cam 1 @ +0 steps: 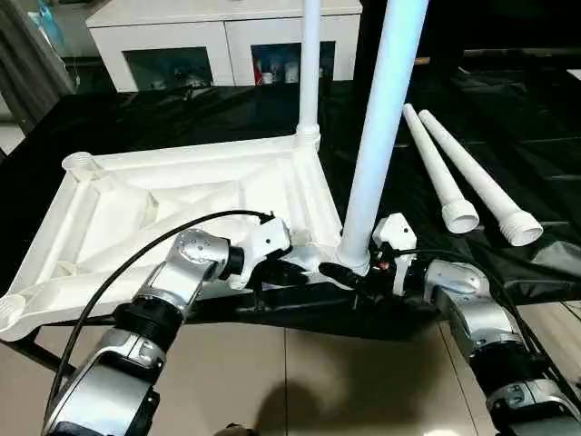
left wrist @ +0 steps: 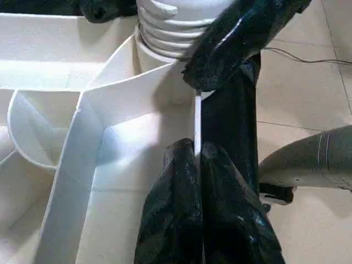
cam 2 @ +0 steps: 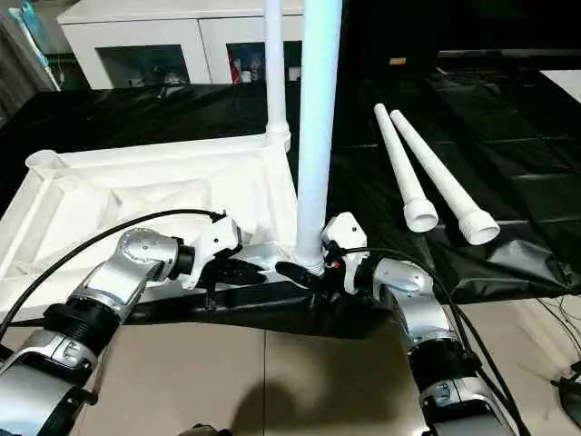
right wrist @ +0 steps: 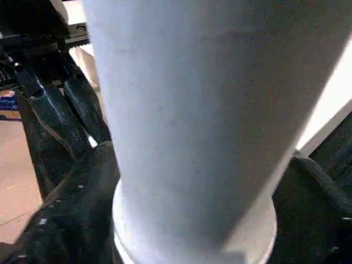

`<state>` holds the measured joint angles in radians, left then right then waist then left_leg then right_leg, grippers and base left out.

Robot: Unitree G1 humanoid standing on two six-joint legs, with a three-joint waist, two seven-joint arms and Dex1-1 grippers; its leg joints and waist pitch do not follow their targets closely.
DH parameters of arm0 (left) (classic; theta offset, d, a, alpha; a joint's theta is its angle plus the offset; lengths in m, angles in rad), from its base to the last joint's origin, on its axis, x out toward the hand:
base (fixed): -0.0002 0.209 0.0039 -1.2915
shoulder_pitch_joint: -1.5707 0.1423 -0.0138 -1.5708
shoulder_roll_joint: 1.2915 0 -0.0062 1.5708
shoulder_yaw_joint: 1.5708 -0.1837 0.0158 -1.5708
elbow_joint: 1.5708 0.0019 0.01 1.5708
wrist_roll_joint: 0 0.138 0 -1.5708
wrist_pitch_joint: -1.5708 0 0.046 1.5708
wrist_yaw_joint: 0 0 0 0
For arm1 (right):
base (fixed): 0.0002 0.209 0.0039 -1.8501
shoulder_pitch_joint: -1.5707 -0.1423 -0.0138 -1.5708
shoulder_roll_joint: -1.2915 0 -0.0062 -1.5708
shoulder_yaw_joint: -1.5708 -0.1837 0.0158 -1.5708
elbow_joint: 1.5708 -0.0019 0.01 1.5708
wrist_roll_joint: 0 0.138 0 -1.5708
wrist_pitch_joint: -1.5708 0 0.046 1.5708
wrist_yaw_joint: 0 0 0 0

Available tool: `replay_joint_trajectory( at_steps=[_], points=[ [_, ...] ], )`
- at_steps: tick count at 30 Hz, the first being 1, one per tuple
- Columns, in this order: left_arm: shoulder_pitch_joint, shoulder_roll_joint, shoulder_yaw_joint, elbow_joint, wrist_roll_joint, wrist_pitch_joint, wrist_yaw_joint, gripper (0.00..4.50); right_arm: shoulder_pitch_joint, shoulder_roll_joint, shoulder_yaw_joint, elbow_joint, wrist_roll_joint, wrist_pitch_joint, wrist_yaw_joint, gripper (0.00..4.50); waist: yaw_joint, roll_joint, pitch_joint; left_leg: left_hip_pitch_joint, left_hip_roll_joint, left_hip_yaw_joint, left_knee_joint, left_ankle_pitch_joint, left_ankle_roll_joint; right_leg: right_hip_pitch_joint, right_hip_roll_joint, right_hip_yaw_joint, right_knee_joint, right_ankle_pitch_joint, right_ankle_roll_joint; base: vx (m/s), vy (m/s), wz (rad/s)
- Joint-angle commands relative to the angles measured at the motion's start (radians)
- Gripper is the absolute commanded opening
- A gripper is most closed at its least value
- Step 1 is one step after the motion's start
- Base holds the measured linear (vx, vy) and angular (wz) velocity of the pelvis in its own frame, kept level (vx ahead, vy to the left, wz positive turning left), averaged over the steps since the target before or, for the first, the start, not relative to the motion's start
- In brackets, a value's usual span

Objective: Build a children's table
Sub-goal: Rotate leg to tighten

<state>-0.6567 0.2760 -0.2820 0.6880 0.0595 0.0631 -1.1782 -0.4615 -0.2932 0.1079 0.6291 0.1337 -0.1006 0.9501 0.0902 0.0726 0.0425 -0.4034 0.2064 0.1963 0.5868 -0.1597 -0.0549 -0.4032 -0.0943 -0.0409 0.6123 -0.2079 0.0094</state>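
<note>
From the head views, the white table top [cam 1: 182, 204] lies underside up on a black sheet [cam 1: 508, 118], one leg [cam 1: 310, 64] upright in its far corner socket and a second leg [cam 1: 381, 127] upright in the near one, two loose legs [cam 1: 472, 177] lying on the sheet to the right and a white cabinet [cam 1: 227, 36] behind. In the left wrist view the left gripper [left wrist: 198, 159] is clenched on the top's thin edge wall beside the threaded socket. In the right wrist view the right gripper [right wrist: 192, 220] sits with fingers [right wrist: 66, 209] on either side of the near leg's flared base; no writing is legible.
</note>
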Motion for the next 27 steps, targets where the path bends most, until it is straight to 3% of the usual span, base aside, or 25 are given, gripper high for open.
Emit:
replay_joint_trajectory(
  at_steps=[1,6,12,21,25,27],
  points=[
    [0.004,-0.007,-0.003,-0.033,-0.027,-0.003,-0.028,0.0,-0.008,-0.003,-0.001,-0.006,0.008,0.0,0.012,3.55,-0.004,-0.022,-0.07,0.025,0.021,-0.007,-0.054,-0.141,0.113,0.046,-0.037,0.021,-0.057,0.008,-0.263,0.0,0.0,0.0],
    [0.0,-0.006,-0.005,-0.025,-0.025,-0.003,-0.028,0.0,-0.011,-0.006,-0.003,0.001,0.012,-0.004,0.017,3.23,-0.002,-0.02,-0.073,0.024,0.02,-0.007,-0.05,-0.121,0.129,0.048,-0.037,0.02,-0.053,0.043,-0.27,0.0,0.0,0.0],
    [-0.002,-0.004,-0.01,-0.023,-0.023,0.009,-0.034,0.0,-0.005,-0.008,-0.009,0.002,0.015,-0.004,0.027,2.79,-0.003,-0.019,-0.073,0.025,0.02,-0.007,-0.049,-0.132,0.123,0.048,-0.036,0.019,-0.053,0.03,-0.274,0.0,0.0,0.0],
    [-0.004,0.0,-0.011,-0.016,-0.023,0.019,-0.045,0.0,-0.002,0.002,-0.018,0.008,0.022,0.007,0.015,2.74,-0.004,-0.016,-0.074,0.025,0.019,-0.007,-0.047,-0.129,0.123,0.049,-0.036,0.019,-0.051,0.042,-0.277,0.0,0.0,0.0],
    [-0.017,-0.017,-0.003,0.02,-0.011,0.028,0.007,0.0,-0.007,0.028,-0.039,0.037,0.018,0.01,-0.057,2.74,-0.005,-0.017,-0.074,0.025,0.018,-0.007,-0.047,-0.126,0.124,0.048,-0.036,0.019,-0.051,0.044,-0.28,0.0,0.0,0.0],
    [-0.064,-0.066,0.023,0.11,0.018,0.067,0.163,0.0,-0.016,0.093,-0.069,0.062,0.018,0.032,-0.197,2.74,-0.011,-0.011,-0.07,0.029,0.018,-0.008,-0.051,-0.156,0.103,0.043,-0.036,0.02,-0.057,0.001,-0.276,0.0,0.0,0.0]
  ],
)
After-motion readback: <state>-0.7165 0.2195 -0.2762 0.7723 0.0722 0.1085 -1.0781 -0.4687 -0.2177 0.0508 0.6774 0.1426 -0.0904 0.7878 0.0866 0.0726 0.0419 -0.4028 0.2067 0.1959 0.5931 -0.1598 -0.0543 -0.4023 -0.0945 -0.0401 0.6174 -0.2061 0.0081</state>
